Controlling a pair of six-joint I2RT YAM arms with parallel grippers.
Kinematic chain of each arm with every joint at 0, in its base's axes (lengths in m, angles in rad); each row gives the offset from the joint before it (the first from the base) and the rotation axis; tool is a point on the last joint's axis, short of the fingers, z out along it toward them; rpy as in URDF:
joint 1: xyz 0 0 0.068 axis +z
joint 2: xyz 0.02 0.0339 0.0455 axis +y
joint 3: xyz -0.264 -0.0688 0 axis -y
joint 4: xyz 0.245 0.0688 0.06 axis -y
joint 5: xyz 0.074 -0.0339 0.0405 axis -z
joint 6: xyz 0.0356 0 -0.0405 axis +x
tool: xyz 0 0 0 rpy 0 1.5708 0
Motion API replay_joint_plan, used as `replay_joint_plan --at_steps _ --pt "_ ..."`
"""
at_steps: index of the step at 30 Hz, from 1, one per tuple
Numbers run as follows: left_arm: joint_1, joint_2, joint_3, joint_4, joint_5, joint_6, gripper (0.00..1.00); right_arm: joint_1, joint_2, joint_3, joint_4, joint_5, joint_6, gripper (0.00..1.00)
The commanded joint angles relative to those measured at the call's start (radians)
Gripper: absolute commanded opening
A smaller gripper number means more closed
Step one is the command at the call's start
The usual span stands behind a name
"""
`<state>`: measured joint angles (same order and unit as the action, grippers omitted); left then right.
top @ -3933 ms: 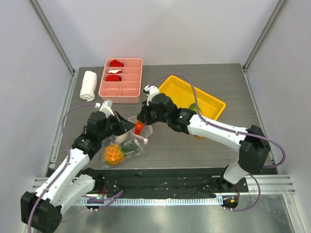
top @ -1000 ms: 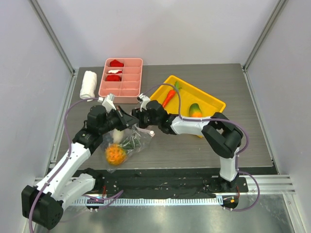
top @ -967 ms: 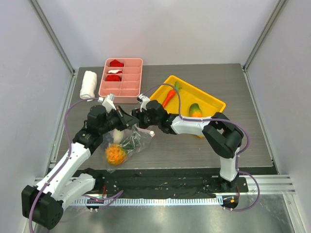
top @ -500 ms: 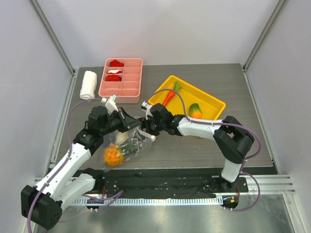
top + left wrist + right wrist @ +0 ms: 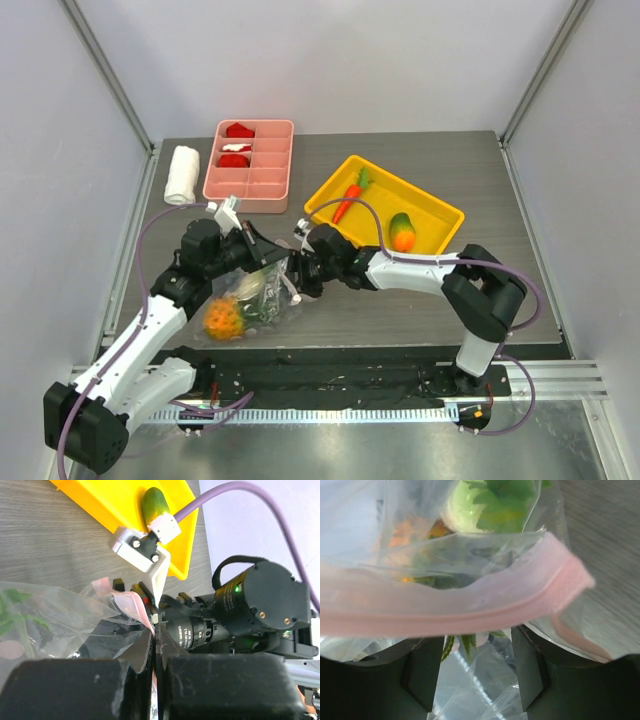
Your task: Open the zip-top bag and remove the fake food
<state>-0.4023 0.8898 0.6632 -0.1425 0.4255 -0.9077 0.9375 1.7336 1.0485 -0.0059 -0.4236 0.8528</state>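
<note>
The left gripper (image 5: pixel 155 642) is pinching one lip of the bag (image 5: pixel 262 305) at its pink strip (image 5: pixel 445 611), with its jaws fully closed on the film, and is holding that lip off the table (image 5: pixel 450 150). The right gripper (image 5: pixel 476 652) is standing at the bag's mouth with its fingers partly apart and nothing clamped; loose film is lying across the gap. To do this step well, the left arm should be holding the lip taut and high so the mouth is gaping. The right fingers should be passing under the strip and closing on a solid piece, not on plastic. The carrot (image 5: pixel 347 200) and mango (image 5: pixel 402 232) are lying in the yellow tray (image 5: pixel 440 212). The pineapple (image 5: pixel 222 318) and radish (image 5: pixel 465 505) are sitting inside the bag. The grapes are not showing clearly, and the dark shapes under the creased film cannot be identified. Whether the right fingertips are inside the mouth or outside it cannot be told.
</note>
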Motion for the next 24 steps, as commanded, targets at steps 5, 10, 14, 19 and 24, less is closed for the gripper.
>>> replay_joint_plan --at_steps 5,10,14,19,24 --pt "0.003 -0.014 -0.016 0.027 -0.019 0.006 0.00 0.035 0.093 -0.039 0.435 -0.113 0.310 0.57" --pt "0.005 -0.012 -0.019 0.029 -0.022 0.006 0.00 0.040 0.138 -0.004 0.397 -0.096 0.311 0.46" --pt "0.005 -0.014 -0.025 0.032 -0.022 0.006 0.00 0.056 0.139 0.011 0.367 -0.067 0.328 0.45" --pt "0.005 -0.035 -0.050 0.023 -0.039 0.010 0.00 0.050 0.141 -0.039 0.492 -0.009 0.385 0.02" --pt "0.005 -0.122 -0.051 -0.098 -0.126 0.075 0.00 0.024 0.019 -0.030 0.410 0.067 0.208 0.01"
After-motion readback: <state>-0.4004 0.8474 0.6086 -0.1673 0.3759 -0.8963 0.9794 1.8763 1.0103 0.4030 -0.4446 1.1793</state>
